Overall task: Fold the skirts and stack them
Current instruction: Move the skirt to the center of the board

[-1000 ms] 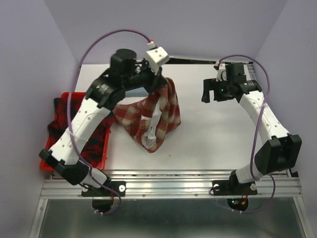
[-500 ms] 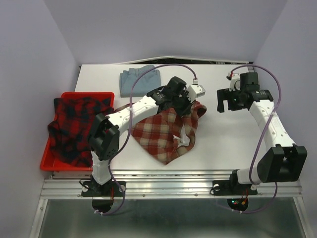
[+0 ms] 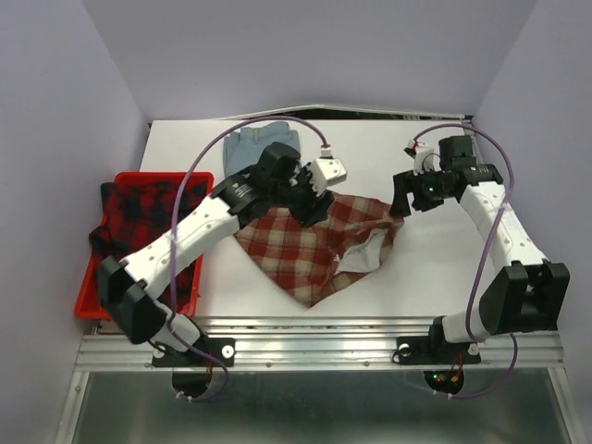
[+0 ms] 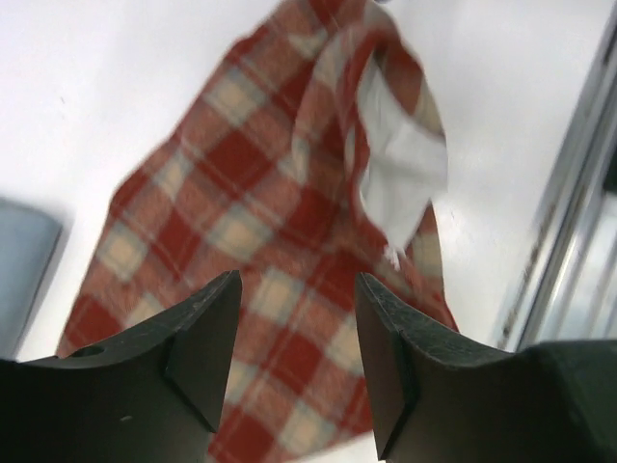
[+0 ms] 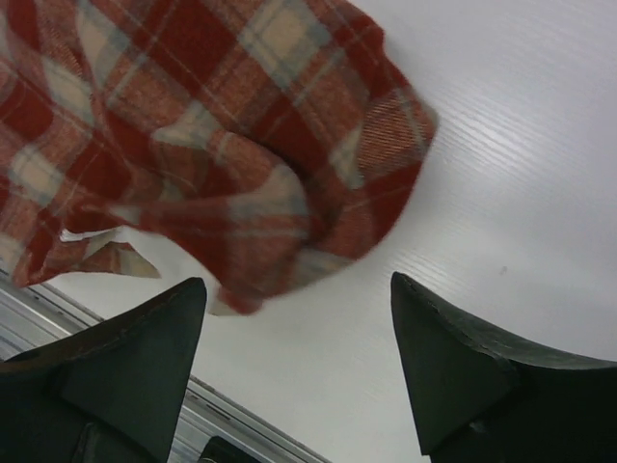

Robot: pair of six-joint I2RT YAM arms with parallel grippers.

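The rumpled red-and-cream check skirt point(image 3: 296, 250), pale lining showing, stretches from beneath the spread left jaws to the spread right jaws.

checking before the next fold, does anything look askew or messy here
The check skirt lies crooked and rumpled on the table, its white lining flipped out on the right. The plaid skirt sits bunched in the red tray, spilling over its left rim.
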